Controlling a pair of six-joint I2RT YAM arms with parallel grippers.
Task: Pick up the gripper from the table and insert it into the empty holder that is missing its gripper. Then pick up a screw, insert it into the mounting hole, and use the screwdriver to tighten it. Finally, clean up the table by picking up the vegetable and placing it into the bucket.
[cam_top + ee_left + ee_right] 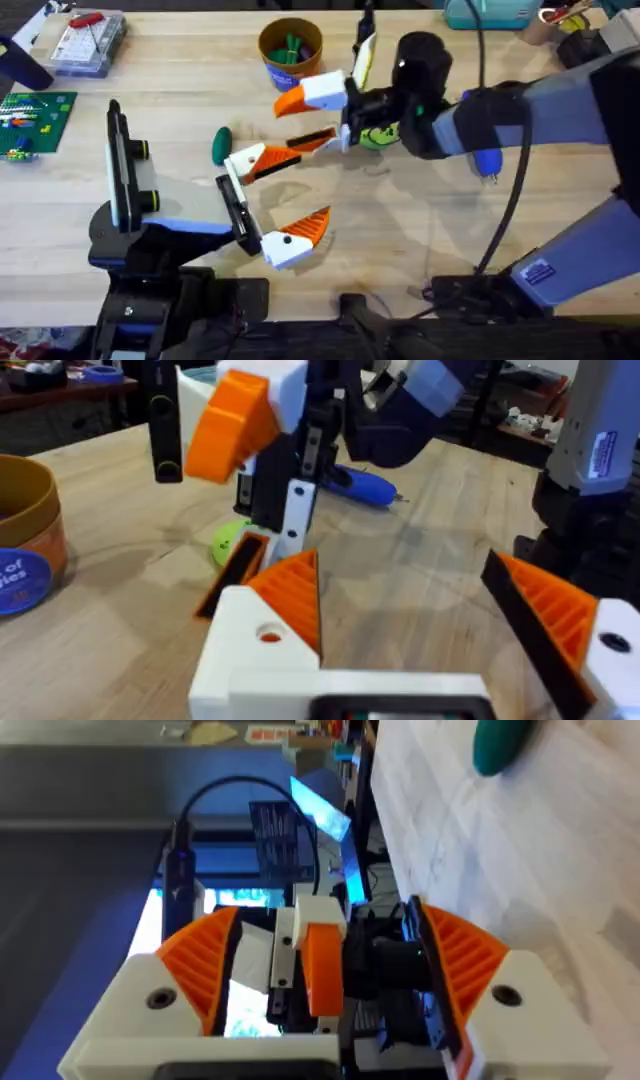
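Observation:
The orange gripper (262,160) with its white block sits on the far end of the black holder bar (237,215) on my left arm. In the left wrist view this gripper (285,610) shows a round hole in its white block. My left gripper (283,198) stands wide open. My right gripper (310,118) hovers open just beyond it, with its lower finger close to the orange piece and nothing held. The blue screwdriver (485,160) lies under the right arm. The dark green vegetable (221,145) rests on the table near the bucket (290,50).
A lime-green disc (380,135) lies under the right wrist. A black upright plate with yellow knobs (125,170) stands at the left. A clear parts box (90,40) and a green board (35,120) occupy the far left.

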